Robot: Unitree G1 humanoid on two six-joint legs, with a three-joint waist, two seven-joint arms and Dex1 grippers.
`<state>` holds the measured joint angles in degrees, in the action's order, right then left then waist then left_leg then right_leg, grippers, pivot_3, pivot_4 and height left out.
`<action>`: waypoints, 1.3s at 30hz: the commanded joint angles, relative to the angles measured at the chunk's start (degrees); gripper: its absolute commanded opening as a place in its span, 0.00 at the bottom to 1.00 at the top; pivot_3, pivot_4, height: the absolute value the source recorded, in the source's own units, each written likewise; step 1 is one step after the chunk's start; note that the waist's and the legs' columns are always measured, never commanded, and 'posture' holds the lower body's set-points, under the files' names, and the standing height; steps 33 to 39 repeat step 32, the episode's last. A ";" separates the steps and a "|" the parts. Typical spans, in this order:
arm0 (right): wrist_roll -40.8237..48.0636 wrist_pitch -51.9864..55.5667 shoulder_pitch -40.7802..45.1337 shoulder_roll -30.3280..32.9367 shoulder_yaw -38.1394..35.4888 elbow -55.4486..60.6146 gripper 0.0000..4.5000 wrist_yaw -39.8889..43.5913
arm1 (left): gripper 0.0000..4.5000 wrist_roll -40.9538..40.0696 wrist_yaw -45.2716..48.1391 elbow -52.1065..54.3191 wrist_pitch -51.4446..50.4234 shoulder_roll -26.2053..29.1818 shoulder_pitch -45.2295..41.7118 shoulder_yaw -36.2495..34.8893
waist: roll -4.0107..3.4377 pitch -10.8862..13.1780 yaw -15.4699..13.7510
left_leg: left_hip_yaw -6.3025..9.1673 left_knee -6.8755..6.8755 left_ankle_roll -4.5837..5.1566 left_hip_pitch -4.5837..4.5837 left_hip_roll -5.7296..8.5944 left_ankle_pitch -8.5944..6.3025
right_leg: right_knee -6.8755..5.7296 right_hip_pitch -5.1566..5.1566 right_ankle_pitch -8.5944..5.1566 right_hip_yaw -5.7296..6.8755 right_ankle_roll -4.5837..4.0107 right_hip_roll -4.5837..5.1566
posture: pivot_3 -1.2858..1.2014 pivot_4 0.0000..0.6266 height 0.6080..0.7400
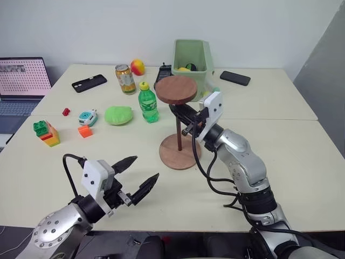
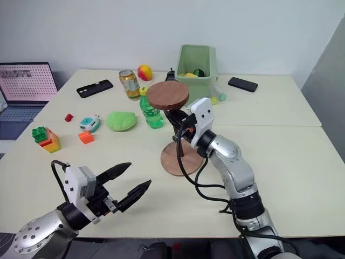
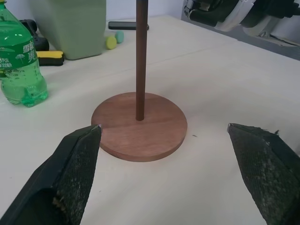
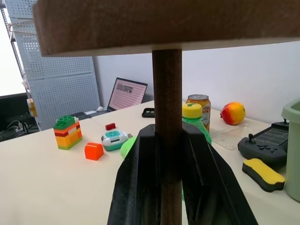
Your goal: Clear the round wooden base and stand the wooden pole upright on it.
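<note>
Reaching forward over the pale table [image 1: 302,162], the right gripper [image 1: 188,120] clamps the thin dark-brown wooden pole [image 1: 178,128] standing upright on the flat round reddish-brown wooden base [image 1: 180,155], while the left gripper [image 1: 141,176] hovers nearby, fingers spread.

Laptop [image 1: 21,86] at 9 o'clock is cut off by the frame edge; stuff inside the green bin [image 1: 192,59] is mostly hidden, can't tell what.

Both arms are silver-grey metal with rounded joint housings, and loose black cables loop alongside them. Each wrist carries a white block, ahead of which sit two tapered black fingers [image 3: 75,173] with a rough, grainy inner face.
</note>
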<state>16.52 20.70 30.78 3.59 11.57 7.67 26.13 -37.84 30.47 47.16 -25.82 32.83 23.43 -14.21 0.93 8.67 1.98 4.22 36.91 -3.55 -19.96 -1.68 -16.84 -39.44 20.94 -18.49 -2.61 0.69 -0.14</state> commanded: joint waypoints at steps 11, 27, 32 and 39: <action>2.00 11.37 -2.28 3.87 1.88 0.17 0.55 4.10 | 1.00 0.33 2.62 -1.78 1.52 1.84 -3.75 -1.66 | -0.23 0.80 -0.12 | -0.02 0.09 -0.12 -1.23 0.01 0.09 | -0.10 1.12 0.11 -0.05 0.15 0.21 | 0.52 0.24 1.00; 16.14 34.94 1.79 42.87 -6.77 13.55 0.99 29.11 | 1.00 -7.50 33.21 -33.66 -15.30 38.24 -29.90 -3.53 | -0.29 1.82 -0.18 | 0.13 0.08 -0.08 -1.83 0.32 0.08 | 0.41 1.36 0.12 0.51 0.18 -0.02 | 0.52 0.24 1.00; 17.83 36.23 4.36 47.01 -8.89 11.34 0.99 31.45 | 1.00 1.54 38.48 -44.21 -7.84 37.69 -41.24 5.35 | -0.31 1.88 0.74 | -0.15 0.03 0.13 -1.94 0.03 -0.05 | 0.44 1.60 0.11 0.41 0.18 -0.24 | 0.52 0.24 1.00; 17.83 36.23 4.36 47.01 -8.89 11.34 0.99 31.45 | 1.00 1.54 38.48 -44.21 -7.84 37.69 -41.24 5.35 | -0.31 1.88 0.74 | -0.15 0.03 0.13 -1.94 0.03 -0.05 | 0.44 1.60 0.11 0.41 0.18 -0.24 | 0.52 0.24 1.00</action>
